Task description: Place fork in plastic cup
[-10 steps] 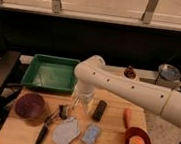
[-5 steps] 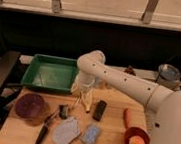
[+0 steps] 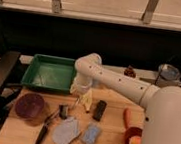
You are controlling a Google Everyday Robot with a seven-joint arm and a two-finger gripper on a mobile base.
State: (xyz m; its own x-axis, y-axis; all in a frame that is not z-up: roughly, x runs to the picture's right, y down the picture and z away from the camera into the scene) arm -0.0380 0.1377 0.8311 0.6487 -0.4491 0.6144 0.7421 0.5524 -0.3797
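Over the table's middle, the gripper hung with jaws spread wide, holding nothing, the fork lying just below it. Bare wood lay open behind the black bar, while the plastic cup sat near the back edge. A red bowl at front right held an orange fruit; the green tray sat back left.

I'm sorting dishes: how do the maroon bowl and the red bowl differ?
The maroon bowl sits front left, fully visible and seemingly empty; the red bowl sits front right, partly hidden by the arm, holding something orange. Both are round, on the wooden table. The tool hangs over the table's middle, near neither.
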